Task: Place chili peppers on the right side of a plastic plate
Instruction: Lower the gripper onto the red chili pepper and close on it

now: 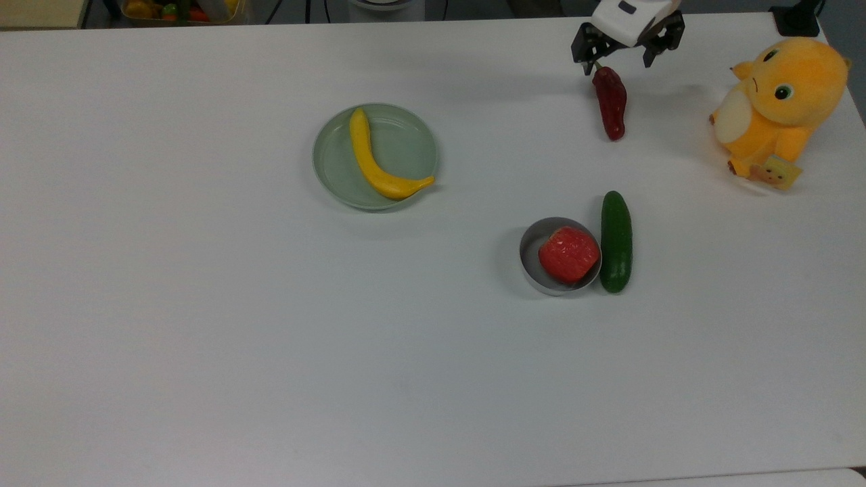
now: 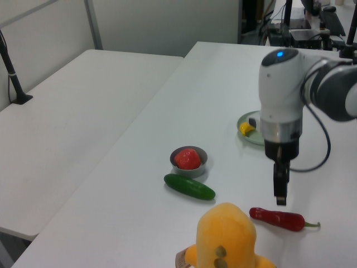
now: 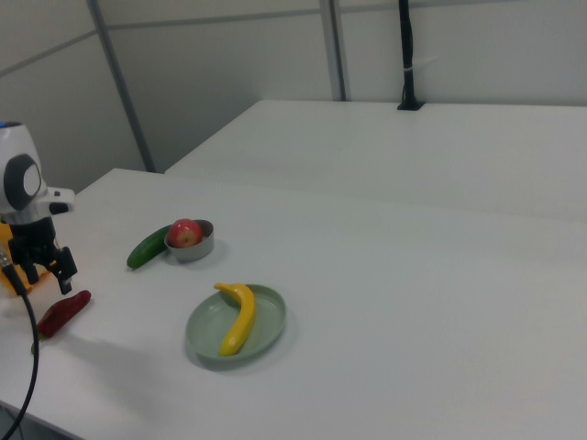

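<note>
We see the gripper (image 1: pixel 622 62) hovering above the stem end of the chili (image 1: pixel 611 103), its fingers (image 1: pixel 589 55) spread open and holding nothing, and in the left view it hangs just over the chili (image 2: pixel 277 218) without touching. The chili lies flat on the bench (image 1: pixel 203 304), well apart from the plate (image 1: pixel 331 169), which carries a banana (image 1: pixel 375 162). Nearer us in the top view, a bowl (image 1: pixel 531 250) holds a red fruit (image 1: pixel 568 253) with a cucumber (image 1: pixel 616 241) just beside it, and a plush toy (image 1: pixel 778 108) sits at the top view's right.
</note>
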